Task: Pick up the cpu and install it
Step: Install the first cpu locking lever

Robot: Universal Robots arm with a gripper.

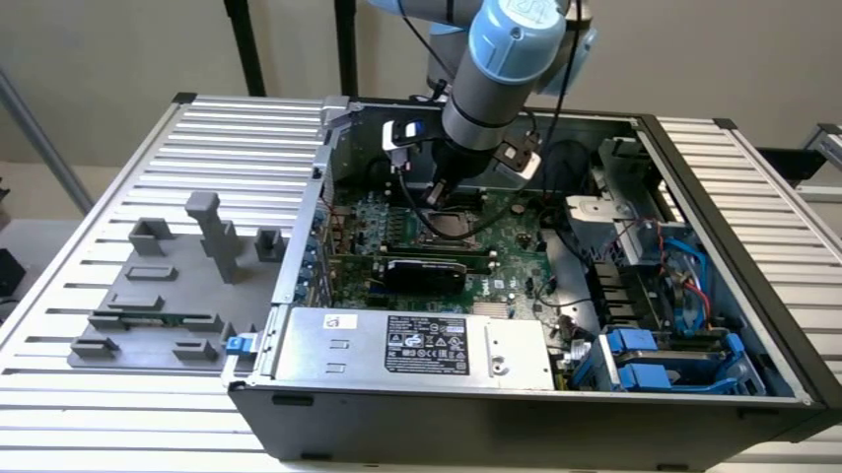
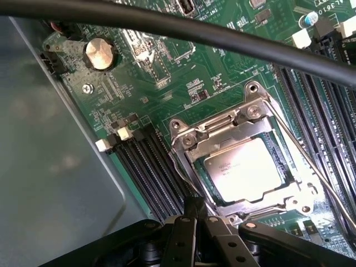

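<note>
The pincer [image 2: 194,208] hovers shut and empty just above the near edge of the motherboard socket [image 2: 245,161]. The cpu [image 2: 242,169] already lies seated inside that socket's metal frame, so placement looks done; the frame's latch wire appears unfastened.

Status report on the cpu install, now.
Gripper shut, empty, low over the socket edge. Cpu seated in its socket frame. Black cable crosses the wrist view.
</note>
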